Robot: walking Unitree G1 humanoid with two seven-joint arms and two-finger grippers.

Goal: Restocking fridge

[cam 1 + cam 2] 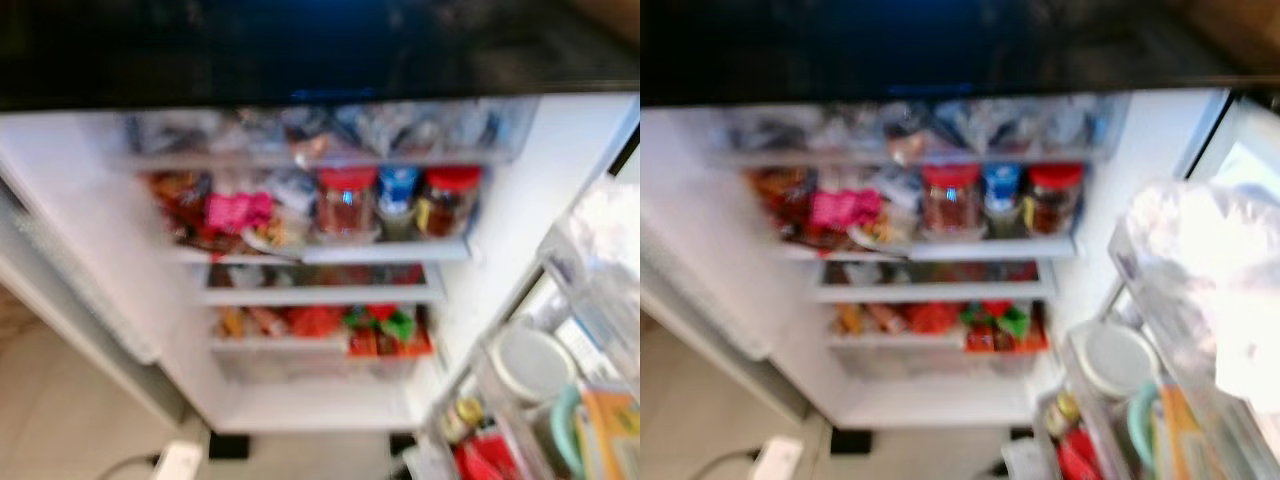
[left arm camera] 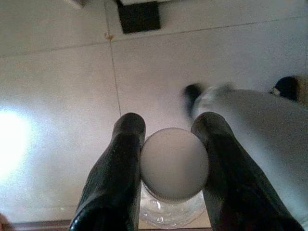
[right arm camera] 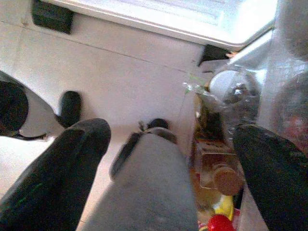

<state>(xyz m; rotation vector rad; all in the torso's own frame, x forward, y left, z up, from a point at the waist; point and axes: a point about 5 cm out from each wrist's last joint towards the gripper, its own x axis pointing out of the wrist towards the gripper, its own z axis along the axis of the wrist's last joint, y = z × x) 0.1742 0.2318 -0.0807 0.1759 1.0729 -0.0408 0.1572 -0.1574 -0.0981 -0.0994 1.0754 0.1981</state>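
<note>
Your left gripper [image 2: 168, 159] is clamped on a clear bottle [image 2: 173, 166] by its white cap, low over the floor [image 2: 57, 96]. Raise it level toward the open fridge [image 1: 310, 250] ahead. Your right gripper [image 3: 168, 159] hangs spread and empty beside the door shelf [image 3: 226, 159]; keep it clear.

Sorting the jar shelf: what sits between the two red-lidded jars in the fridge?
A blue-lidded jar stands between the left red-lidded jar and the right red-lidded jar, in both eye views, which are blurred.
</note>
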